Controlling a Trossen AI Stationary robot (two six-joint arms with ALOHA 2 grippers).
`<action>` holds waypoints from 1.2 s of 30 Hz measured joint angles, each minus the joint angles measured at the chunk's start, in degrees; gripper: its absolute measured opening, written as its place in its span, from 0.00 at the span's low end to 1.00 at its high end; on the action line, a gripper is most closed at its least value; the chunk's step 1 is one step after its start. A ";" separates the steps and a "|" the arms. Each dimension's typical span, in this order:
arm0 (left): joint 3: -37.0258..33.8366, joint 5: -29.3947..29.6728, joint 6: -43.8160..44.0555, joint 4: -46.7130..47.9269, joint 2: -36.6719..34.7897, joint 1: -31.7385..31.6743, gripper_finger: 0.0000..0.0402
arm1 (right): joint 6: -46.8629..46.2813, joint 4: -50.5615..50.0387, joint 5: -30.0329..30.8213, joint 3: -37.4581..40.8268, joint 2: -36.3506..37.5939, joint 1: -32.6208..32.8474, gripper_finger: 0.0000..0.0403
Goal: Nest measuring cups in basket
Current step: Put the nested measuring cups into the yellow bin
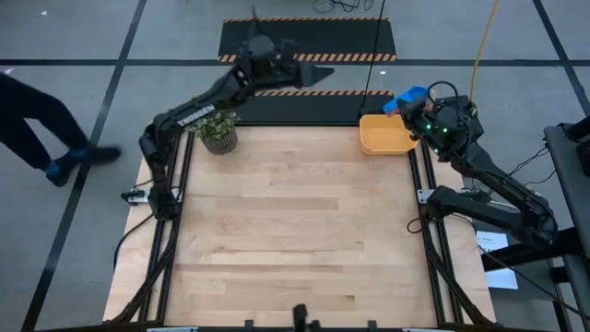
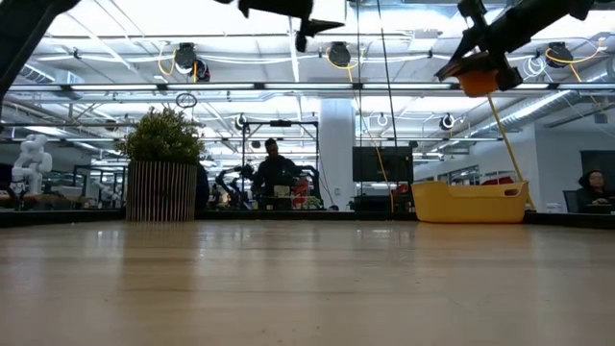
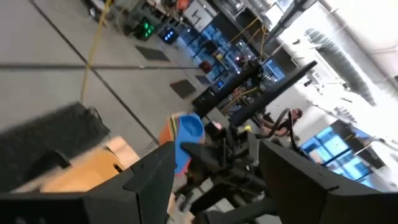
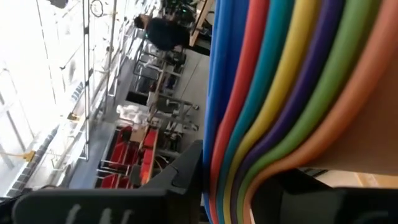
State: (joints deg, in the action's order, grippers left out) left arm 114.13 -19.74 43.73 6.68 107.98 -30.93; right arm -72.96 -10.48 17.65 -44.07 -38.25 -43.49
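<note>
The right gripper (image 1: 417, 103) is closed on one nested stack of measuring cups (image 4: 280, 93) (seven coloured rims show), raised above the single yellow-orange basket (image 1: 385, 136) at the table's (image 1: 295, 231) far right corner. The left gripper (image 1: 313, 76) hangs beyond the far edge, empty, fingers apart; one potted plant (image 1: 219, 131) stands below its arm.

right gripper (image 1: 417, 109): holds measuring cups (image 1: 411, 95) | over basket (image 1: 385, 140) | left gripper (image 1: 313, 77): beyond table (image 1: 295, 231)
</note>
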 joint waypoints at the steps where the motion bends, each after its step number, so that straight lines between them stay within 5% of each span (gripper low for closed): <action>1: 0.00 -0.33 -1.26 0.49 -0.61 -0.52 0.58 | -0.17 0.03 1.12 0.10 -0.11 0.68 0.20; 8: 0.00 -7.71 -4.60 2.92 -3.08 -5.02 0.58 | -6.34 4.56 8.06 7.56 -0.69 6.00 0.20; 17: -0.02 -15.56 -5.19 5.62 -2.95 -6.34 0.58 | -17.91 24.08 17.04 23.70 -0.40 8.37 0.20; 36: -0.02 -11.80 -5.75 5.55 -2.93 -6.11 0.58 | -34.21 29.47 18.01 30.92 -9.72 7.22 0.20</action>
State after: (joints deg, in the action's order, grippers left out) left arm 114.10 -31.54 37.98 12.23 105.05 -37.04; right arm -107.17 18.99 35.66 -13.15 -47.97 -36.27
